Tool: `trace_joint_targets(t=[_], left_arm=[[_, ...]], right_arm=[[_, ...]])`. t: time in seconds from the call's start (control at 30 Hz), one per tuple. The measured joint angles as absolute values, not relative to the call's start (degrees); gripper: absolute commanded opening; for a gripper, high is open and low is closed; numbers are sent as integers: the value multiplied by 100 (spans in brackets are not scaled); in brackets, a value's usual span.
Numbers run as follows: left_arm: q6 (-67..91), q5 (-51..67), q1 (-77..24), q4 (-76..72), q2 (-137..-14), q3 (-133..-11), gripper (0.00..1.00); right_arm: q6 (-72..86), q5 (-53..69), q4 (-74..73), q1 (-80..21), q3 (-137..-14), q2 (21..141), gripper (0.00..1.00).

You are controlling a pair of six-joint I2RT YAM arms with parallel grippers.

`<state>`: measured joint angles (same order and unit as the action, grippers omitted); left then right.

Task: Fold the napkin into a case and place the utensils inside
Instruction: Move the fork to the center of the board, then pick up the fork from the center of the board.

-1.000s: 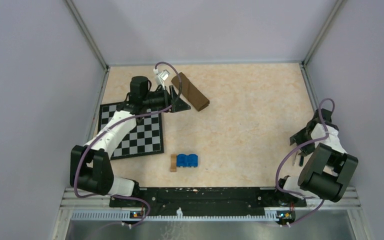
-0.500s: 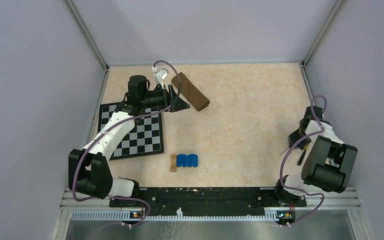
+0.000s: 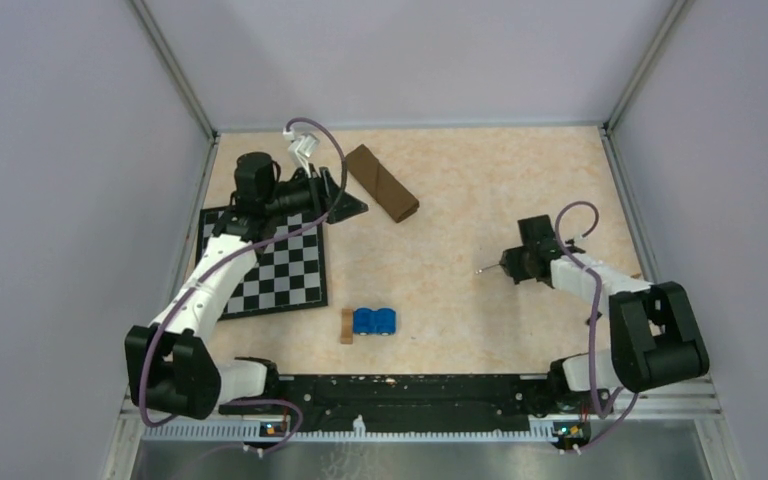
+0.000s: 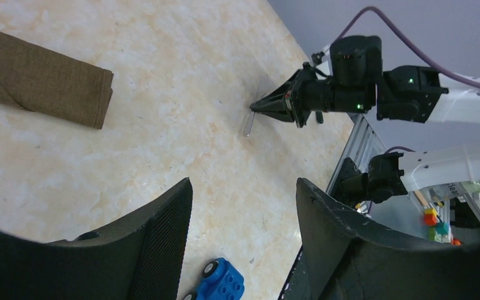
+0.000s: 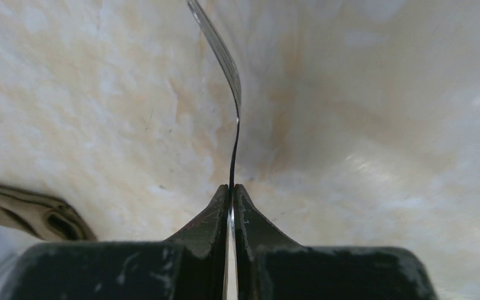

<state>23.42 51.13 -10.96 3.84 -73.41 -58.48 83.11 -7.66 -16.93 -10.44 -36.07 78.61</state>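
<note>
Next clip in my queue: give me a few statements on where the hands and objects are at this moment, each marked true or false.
1. The case lies off the checkered mat. True.
2. The left hand grips the case. False: it is open and apart from the case.
3. The right hand is shut on a metal utensil. True.
4. The blue toy sits on the checkered mat. False: it lies on the table beside the wooden block.
</note>
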Motion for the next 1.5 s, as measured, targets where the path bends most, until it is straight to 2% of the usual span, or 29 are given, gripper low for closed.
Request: trace_joint_targets(t=[0.23,0.27,0.4,0.43,0.5,0.67,0.73,0.8,0.93,0.97,1.07,1.13,1.27,1.37,1.5], left_arm=[[2340,5083,-882,373,-6897,-5739,67],[2338,5085,-882,364,-6873,-5736,67],[2340,5092,-864,355,-6866,-5721,67],[2340,5094,-854,355,-6866,-5719,67],[2342,5098,-829,351,-6866,-5719,67],[2342,5137,-764,349,-6825,-5704,67],[2335,5133,-757,355,-6779,-5699,67],[2305,5131,-757,366,-6722,-5699,67],[2279,5140,-753,366,-6663,-5699,67],[2281,5142,-746,362,-6663,-5699,67],[2335,5166,-694,316,-6665,-5666,67],[2375,5164,-661,283,-6665,-5629,67],[2386,5153,-635,252,-6672,-5531,67],[2381,5133,-635,255,-6694,-5522,67],[2351,5122,-628,252,-6702,-5522,67]], right_arm=[[11002,-2086,-1131,-2359,-3487,8333,0],[11157,-2206,-1125,-2469,-3531,8394,5],[11671,-2681,-1015,-3026,-3627,8600,48],[11743,-2738,-1015,-3151,-3667,8597,55],[11810,-2783,-1000,-3426,-3758,8558,66],[11255,-2615,-1428,-3651,-4080,7977,80],[10149,-2591,-1855,-3612,-4515,7732,80],[8278,-2565,-2038,-3540,-5057,7605,79],[3760,-2281,-2198,-3428,-6023,7902,67],[2727,-2180,-2239,-3411,-6121,8049,63],[19,-1678,-2491,-3260,-5992,8490,59],[-1365,-897,-2757,-2897,-5808,8722,63],[-2976,388,-2812,-2108,-5712,8764,61],[-3765,1120,-2987,-2025,-5986,8982,56],[-4530,1741,-3197,-2051,-6300,9472,60]])
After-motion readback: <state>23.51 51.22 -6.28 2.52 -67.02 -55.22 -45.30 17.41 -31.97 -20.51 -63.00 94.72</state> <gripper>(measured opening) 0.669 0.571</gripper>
